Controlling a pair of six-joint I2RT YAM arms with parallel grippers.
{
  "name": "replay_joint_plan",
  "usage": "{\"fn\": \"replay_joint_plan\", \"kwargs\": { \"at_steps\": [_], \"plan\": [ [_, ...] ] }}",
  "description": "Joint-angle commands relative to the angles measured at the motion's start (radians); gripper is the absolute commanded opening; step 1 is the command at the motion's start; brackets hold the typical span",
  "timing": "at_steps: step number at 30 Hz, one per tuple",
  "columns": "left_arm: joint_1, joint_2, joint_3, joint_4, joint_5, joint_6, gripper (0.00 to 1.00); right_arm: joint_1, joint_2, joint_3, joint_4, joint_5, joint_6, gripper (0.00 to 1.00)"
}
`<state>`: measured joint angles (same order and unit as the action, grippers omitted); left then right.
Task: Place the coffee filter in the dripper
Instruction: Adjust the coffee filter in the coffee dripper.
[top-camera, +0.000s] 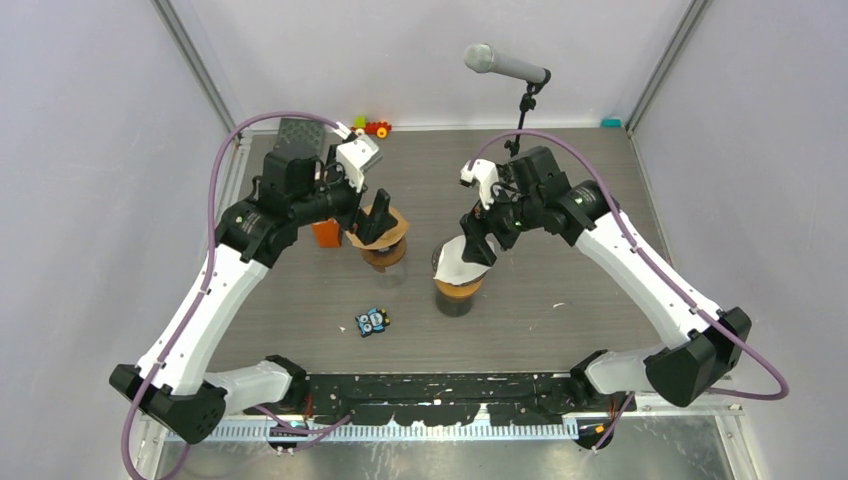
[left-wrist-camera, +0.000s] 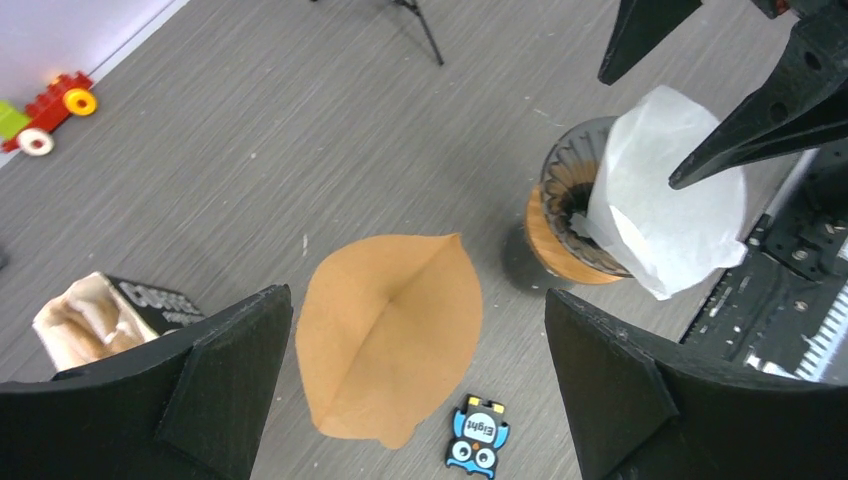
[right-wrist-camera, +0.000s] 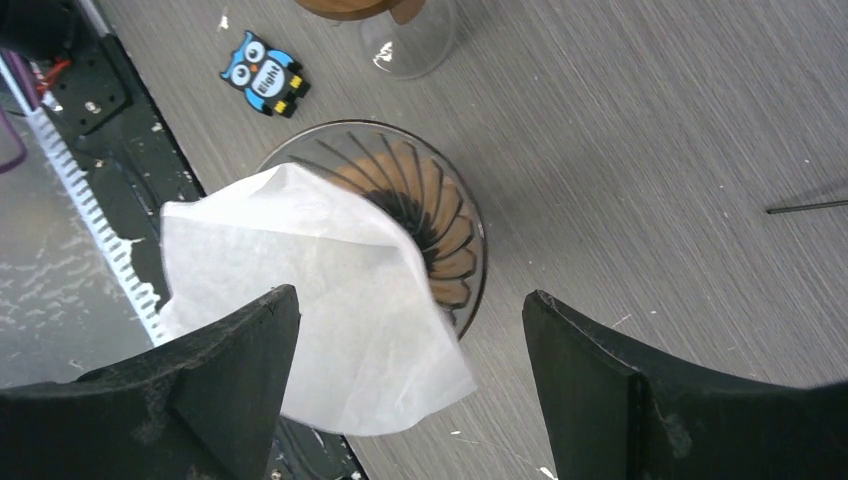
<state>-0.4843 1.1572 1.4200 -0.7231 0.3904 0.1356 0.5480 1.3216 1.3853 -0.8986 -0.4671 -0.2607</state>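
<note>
Left gripper (left-wrist-camera: 415, 310): fingers spread wide over the brown filter (left-wrist-camera: 390, 340); nothing gripped.
Brown filter: laid open on the left dripper (top-camera: 385, 255).
Right gripper (right-wrist-camera: 410, 298): fingers spread wide above the white filter (right-wrist-camera: 300, 300); nothing gripped.
White filter: partly in the right dripper (right-wrist-camera: 440, 215), draped over its near rim.
Owl card (left-wrist-camera: 477, 435): flat on the table (top-camera: 420, 170), near side, in front of the left dripper.
Filter box (left-wrist-camera: 100, 315): just left of the left dripper.

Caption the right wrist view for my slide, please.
White coffee filter draped over the ribbed glass dripper, right pincer open.
</note>
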Motion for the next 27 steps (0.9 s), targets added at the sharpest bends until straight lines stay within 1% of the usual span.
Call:
{"fn": "replay_joint_plan", "kwargs": {
  "at_steps": [1,5,9,12,17,27],
  "plan": [
    [-0.002,-0.049,-0.014,0.033,-0.132,-0.012,1.0,0.027,0.049,0.037,0.036,0.073,-0.028,0.86],
    [-0.001,-0.062,-0.006,0.037,-0.247,-0.024,1.0,0.06,0.106,0.053,0.044,0.119,-0.046,0.86],
    [0.003,-0.066,0.002,0.038,-0.297,-0.025,1.0,0.093,0.147,0.057,0.06,0.134,-0.043,0.86],
    [0.003,-0.066,-0.001,0.042,-0.307,-0.024,1.0,0.117,0.165,0.057,0.066,0.166,-0.045,0.86],
    [0.003,-0.068,-0.005,0.046,-0.309,-0.024,1.0,0.122,0.179,0.05,0.08,0.195,-0.035,0.86],
    [0.003,-0.071,-0.007,0.045,-0.312,-0.021,1.0,0.124,0.165,0.013,0.082,0.224,-0.052,0.86]
  ]
}}
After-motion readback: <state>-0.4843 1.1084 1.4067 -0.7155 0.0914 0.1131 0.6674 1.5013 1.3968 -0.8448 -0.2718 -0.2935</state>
